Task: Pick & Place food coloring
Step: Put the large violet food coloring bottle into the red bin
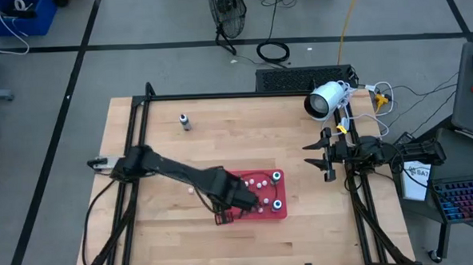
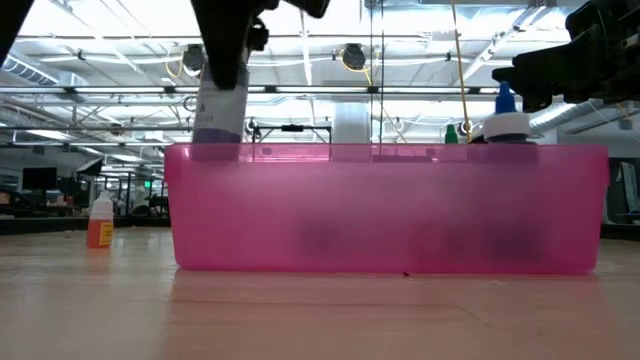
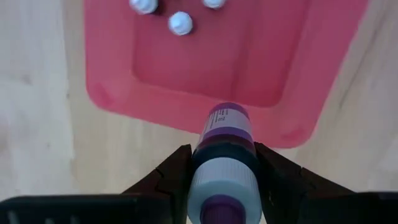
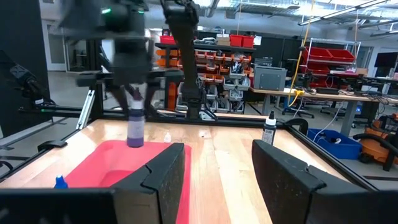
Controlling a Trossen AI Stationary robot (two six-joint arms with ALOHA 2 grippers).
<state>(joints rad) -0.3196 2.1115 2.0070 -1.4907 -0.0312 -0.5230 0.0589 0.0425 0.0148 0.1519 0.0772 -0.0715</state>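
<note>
Purple bottle clamped in left hand, above red tray edge; right hand open, idle.

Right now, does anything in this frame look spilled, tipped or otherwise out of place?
Nothing spilled or damaged. The left gripper holds a purple-labelled bottle upright over the red tray's edge. One dark bottle stands alone far from the tray, apparently waiting. The right gripper idles open at the table's side.

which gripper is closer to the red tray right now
Left. The left gripper hangs over the red tray's near-left edge, shut on a purple bottle. The right gripper waits open, off to the tray's right.
</note>
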